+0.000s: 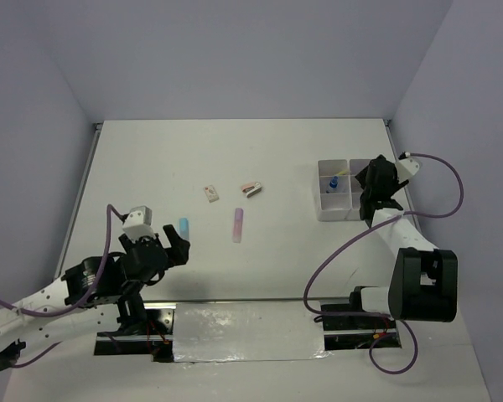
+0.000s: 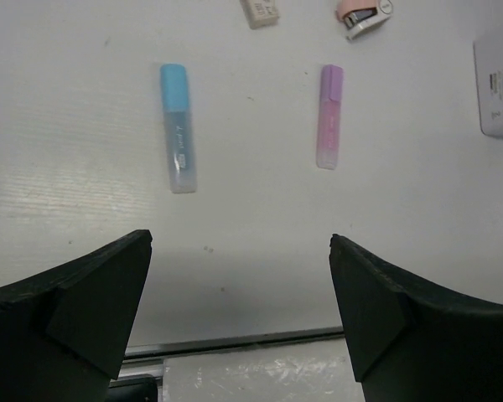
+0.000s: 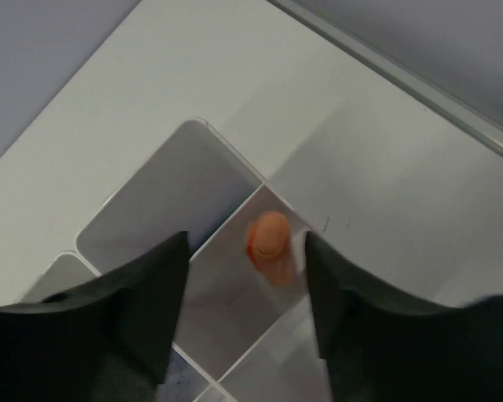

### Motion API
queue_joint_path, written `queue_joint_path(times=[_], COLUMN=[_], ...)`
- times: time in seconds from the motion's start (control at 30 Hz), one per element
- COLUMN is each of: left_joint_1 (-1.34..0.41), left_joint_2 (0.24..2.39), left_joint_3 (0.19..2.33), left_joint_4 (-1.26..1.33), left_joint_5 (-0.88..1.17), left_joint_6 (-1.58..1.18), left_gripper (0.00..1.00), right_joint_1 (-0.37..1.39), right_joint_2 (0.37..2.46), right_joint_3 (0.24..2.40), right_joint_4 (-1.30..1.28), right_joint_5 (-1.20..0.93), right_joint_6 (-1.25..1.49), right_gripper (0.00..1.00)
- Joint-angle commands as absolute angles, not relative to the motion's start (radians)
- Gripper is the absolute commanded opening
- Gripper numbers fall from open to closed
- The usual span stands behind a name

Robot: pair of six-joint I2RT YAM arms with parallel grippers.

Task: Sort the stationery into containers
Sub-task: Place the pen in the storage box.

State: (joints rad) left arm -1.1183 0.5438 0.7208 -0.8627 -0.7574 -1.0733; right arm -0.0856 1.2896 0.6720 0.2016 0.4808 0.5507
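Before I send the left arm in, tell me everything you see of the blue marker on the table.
The blue marker is a short stick: opaque sky-blue cap, frosted translucent plastic body with tiny unreadable print. Capped, it lies flat on the white table ahead of the open left pincer, cap end pointing away from it. Nothing touches it.

Eraser (image 2: 260, 12), pink-white item (image 2: 363, 15) — cut by top edge; containers (image 1: 331, 209) — right compartments hidden under right tool (image 1: 375, 194).

orange marker (image 3: 270, 247) inside white bins (image 3: 163, 197)
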Motion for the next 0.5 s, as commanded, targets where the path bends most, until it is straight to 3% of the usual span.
queue_joint_path(times=[0.0, 0.07, 0.2, 0.33, 0.47], left_joint_1=[-1.123, -1.121, -1.057, -0.803, -0.680], left_joint_2=[0.531, 0.567, 0.751, 0.886, 0.994], left_joint_3=[0.704, 0.680, 0.669, 0.635, 0.624], left_joint_4=[-0.939, -0.931, -0.925, -0.596, -0.462], left_joint_5=[-0.899, -0.931, -0.971, -0.760, -0.646], left_joint_6=[-1.249, -1.287, -1.324, -1.083, -0.960], left_gripper=[0.99, 0.99, 0.99, 0.99, 0.99], right_joint_1=[-0.089, -0.087, -0.078, -0.043, 0.024], right_joint_2=[1.289, 1.282, 1.223, 1.122, 1.031], right_joint_3=[0.724, 0.738, 0.779, 0.842, 0.885], right_joint_4=[0.196, 0.172, 0.118, -0.004, -0.177], right_joint_5=[0.450, 0.433, 0.407, 0.387, 0.258], right_joint_6=[0.555, 0.555, 0.557, 0.569, 0.540], right_gripper=[0.69, 0.99, 1.00, 1.00, 1.00])
